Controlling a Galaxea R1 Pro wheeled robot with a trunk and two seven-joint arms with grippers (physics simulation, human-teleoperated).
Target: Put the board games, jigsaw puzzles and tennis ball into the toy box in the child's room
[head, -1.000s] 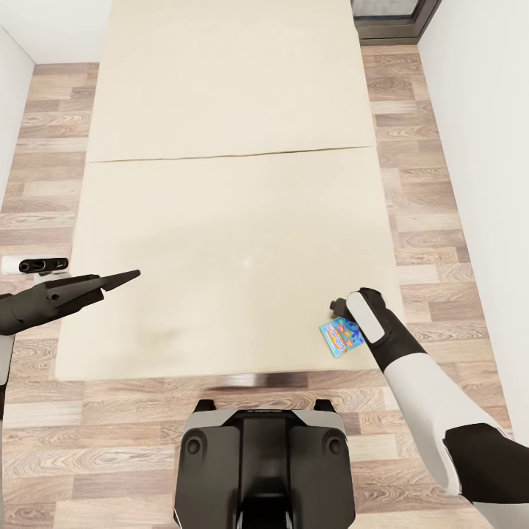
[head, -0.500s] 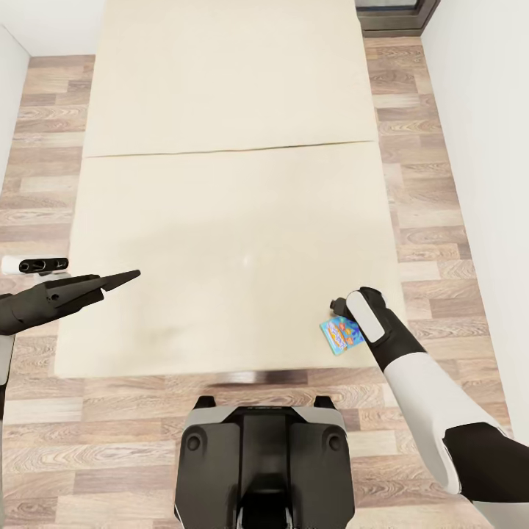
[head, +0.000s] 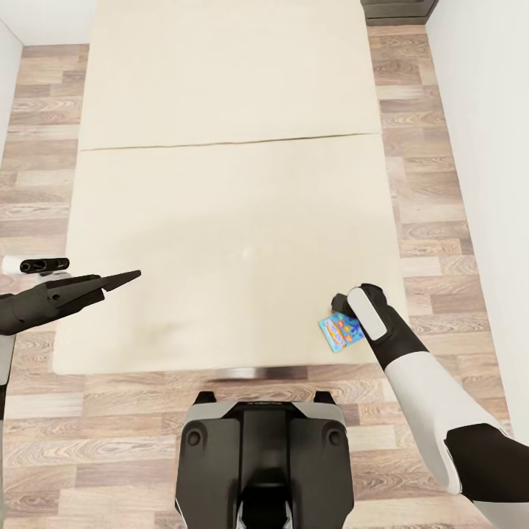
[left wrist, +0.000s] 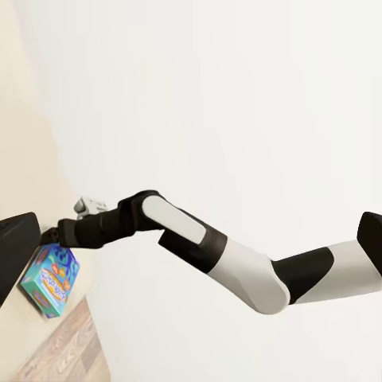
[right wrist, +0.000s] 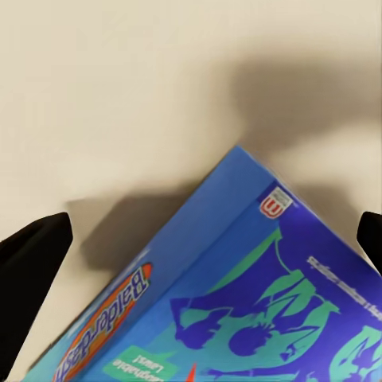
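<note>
A small blue board game point(head: 340, 332) box, printed with orange lettering and blue-green artwork, sits at the near right corner of the bed point(head: 220, 184), by its foot edge. It lies flat on the cream mattress, the gripper throwing a shadow there. The bed's plain cream top is split by one cross seam.

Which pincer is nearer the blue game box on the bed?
Right. The right pincer is directly over the blue game box at the bed's near corner; the left pincer hovers across the bed, far away.
</note>
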